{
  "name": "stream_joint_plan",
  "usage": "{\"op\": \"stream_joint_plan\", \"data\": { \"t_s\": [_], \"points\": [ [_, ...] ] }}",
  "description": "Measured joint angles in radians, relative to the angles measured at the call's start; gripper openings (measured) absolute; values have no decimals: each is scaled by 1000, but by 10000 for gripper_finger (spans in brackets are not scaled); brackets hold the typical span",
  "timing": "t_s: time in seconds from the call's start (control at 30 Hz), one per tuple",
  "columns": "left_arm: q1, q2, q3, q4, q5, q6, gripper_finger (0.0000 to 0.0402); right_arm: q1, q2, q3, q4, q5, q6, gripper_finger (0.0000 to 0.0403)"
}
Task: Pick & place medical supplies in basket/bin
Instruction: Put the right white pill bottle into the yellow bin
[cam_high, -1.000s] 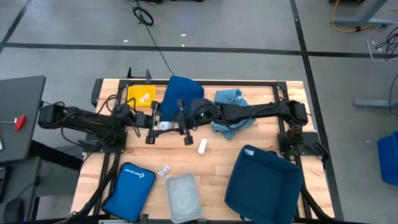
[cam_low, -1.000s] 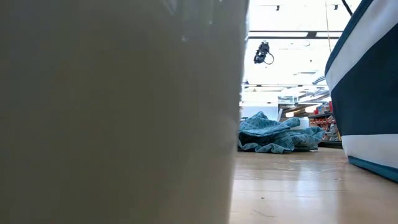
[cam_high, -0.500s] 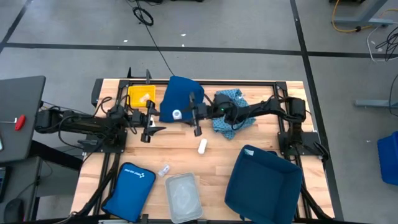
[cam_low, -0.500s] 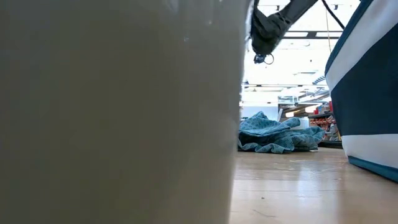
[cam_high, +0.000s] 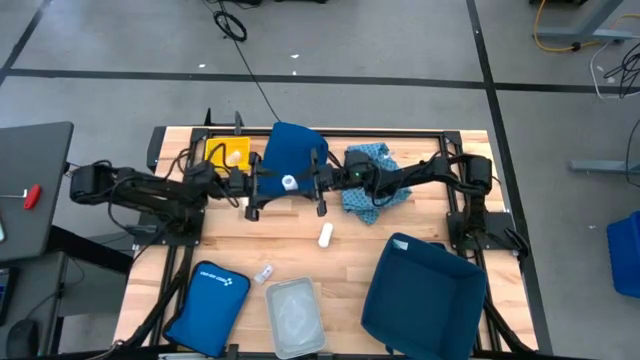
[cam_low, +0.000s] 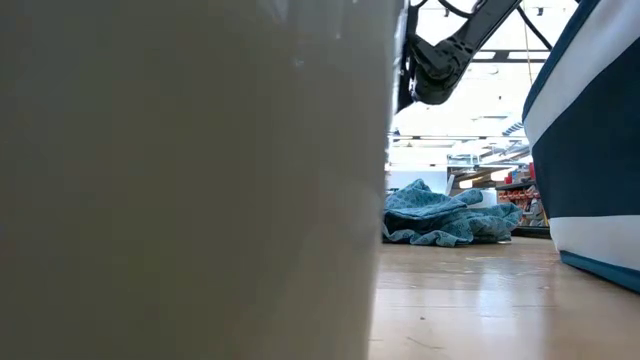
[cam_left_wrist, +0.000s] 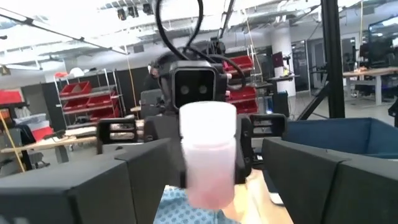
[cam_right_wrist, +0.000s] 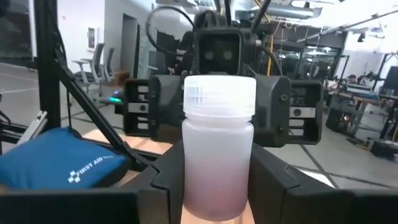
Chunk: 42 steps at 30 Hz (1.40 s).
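Observation:
A small white capped bottle hangs in the air over the table's far middle, upright, between my two grippers. My right gripper reaches in from the right and is shut on it; the right wrist view shows the bottle between its fingers. My left gripper faces it from the left, open, with a finger on each side of the bottle and a gap showing on both sides. A white roll and a tiny clear vial lie on the wood. My right gripper pinches the bottle's body below the cap between its two fingers. The fingers come level from the table's right side. The bottle is lifted clear of the table and stands upright, cap up.
A yellow bin sits at the far left, with a dark blue cloth and a teal cloth along the far edge. A blue zip pouch, a clear tray and a navy bin line the near side.
My right gripper has drawn back toward the table's right and far side and sunk a little, carrying the bottle down with it. My left gripper has moved right toward the bottle until its open fingers stand around it.

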Motion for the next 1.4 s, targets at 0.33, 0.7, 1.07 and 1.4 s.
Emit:
{"op": "stream_joint_plan", "data": {
  "t_s": [0.33, 0.7, 1.07, 1.4],
  "points": [
    [0, 108, 61, 16, 10, 6, 280, -1, -1, 0, -24, 2, -27, 130],
    [0, 144, 105, 46, 11, 21, 240, -2, -1, 0, -46, 2, -38, 130],
    [0, 176, 109, 56, 5, 18, 162, -2, -1, 0, -39, 2, -42, 130],
    [0, 176, 109, 61, -15, 18, 147, -2, -2, 1, -42, -1, -43, 127]
  ]
}}
